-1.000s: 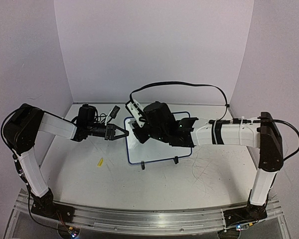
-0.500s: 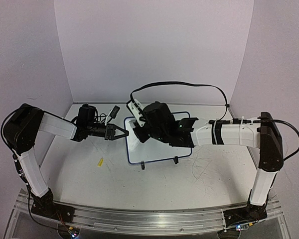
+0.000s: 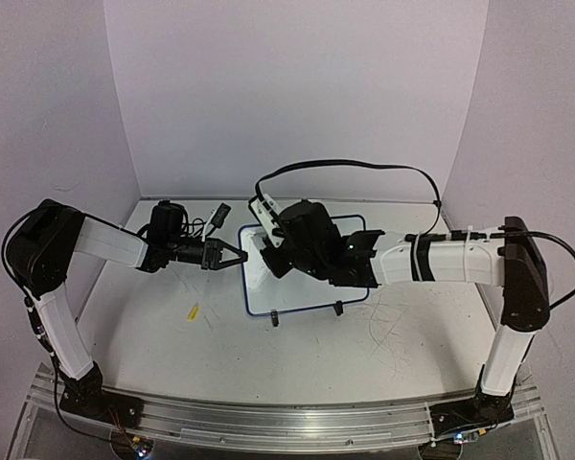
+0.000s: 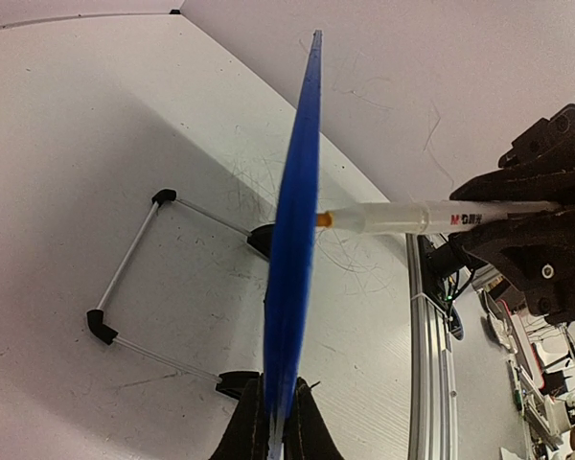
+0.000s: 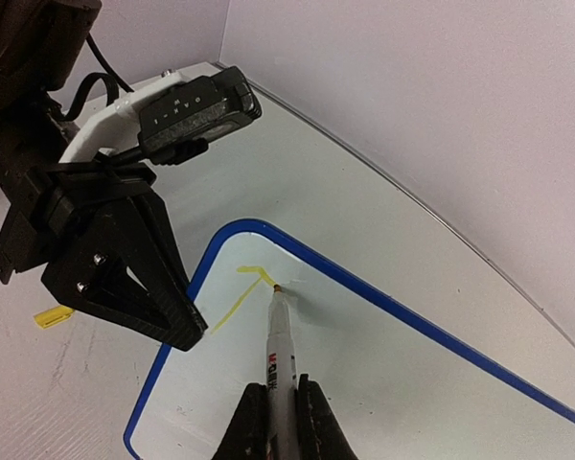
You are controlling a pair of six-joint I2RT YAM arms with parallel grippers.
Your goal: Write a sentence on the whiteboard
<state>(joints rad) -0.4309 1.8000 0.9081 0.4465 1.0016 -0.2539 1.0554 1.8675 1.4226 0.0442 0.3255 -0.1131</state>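
Plain pale-lilac walls (image 3: 287, 86) enclose three sides, back wall well beyond the left end effector (image 3: 238, 257). Scuffed white flat worktop (image 3: 220, 355) beneath it, grey scratch marks. Ribbed aluminium rail (image 3: 268, 422) along the near edge. Even, soft light.

The scuffed white table (image 3: 364, 355) carries a blue-rimmed whiteboard (image 3: 292, 295), standing on black clip feet (image 3: 338, 309) toward the far edge, and a small yellow cap (image 3: 193, 310) nearer the left edge.
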